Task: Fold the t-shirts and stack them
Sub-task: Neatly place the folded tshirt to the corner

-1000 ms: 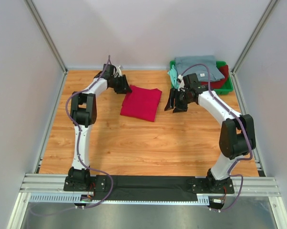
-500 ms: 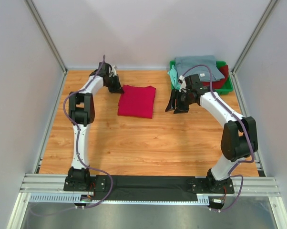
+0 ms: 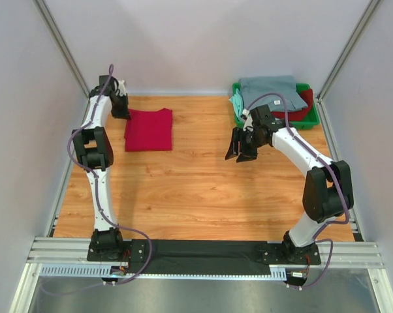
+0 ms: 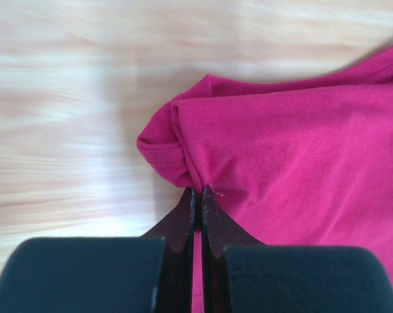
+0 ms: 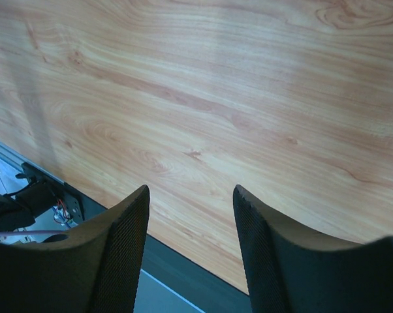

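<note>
The crimson-red t-shirt [image 3: 149, 129] lies folded in a flat rectangle on the wooden table [image 3: 196, 189], in the far left part, near the left wall. The left gripper [image 4: 198, 191] is at the far left corner of this shirt. In the left wrist view its two fingers are pressed tightly together, and they pinch the rolled edge of the red cloth at the tips. A thin strip of the red fabric shows between the fingers lower down.

The right gripper [image 3: 241, 149] hangs above bare wood near the middle of the table, just beside the green tray [image 3: 309, 122] and well apart from the crimson shirt. Its fingers stand apart with nothing between them; the right wrist view shows wood grain and the dark table edge in the gap.

In the tray, at the far right corner, a grey-blue t-shirt [image 3: 269, 86] lies on top of a darker red t-shirt [image 3: 302, 104]. A mint-green t-shirt [image 3: 237, 101] hangs over the tray's left rim.
</note>
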Controlling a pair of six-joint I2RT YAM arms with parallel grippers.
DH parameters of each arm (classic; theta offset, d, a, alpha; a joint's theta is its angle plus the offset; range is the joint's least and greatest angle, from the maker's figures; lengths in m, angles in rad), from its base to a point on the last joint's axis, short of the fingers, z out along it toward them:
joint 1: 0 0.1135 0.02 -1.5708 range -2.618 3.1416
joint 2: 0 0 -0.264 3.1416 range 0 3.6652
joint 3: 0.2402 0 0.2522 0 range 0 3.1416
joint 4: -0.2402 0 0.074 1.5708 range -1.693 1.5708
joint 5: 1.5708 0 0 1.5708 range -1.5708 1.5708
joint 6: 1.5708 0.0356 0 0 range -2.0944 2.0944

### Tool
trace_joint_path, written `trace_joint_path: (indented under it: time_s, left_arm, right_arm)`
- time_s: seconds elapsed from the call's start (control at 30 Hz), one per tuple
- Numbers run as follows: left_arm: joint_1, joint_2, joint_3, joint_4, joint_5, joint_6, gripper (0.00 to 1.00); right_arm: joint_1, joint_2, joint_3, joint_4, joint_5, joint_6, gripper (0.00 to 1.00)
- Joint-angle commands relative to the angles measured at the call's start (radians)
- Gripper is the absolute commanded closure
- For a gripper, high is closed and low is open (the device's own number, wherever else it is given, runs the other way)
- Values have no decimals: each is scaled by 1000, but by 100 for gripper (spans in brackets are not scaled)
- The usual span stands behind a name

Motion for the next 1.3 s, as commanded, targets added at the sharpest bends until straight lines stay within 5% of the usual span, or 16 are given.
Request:
trace_joint_path:
  time_s: [0.0,0.5,1.27]
  left_arm:
    - [46,13,88,22,-106,154,100]
    - [103,77,129,290,-378,374,100]
    - [137,217,255,571,-481,331,100]
  right_arm:
    - [11,-27,-13,-34,-7,-3,44]
    - [34,19,50,-140,43,-29,44]
    - [37,32,19,-138,76,-26,44]
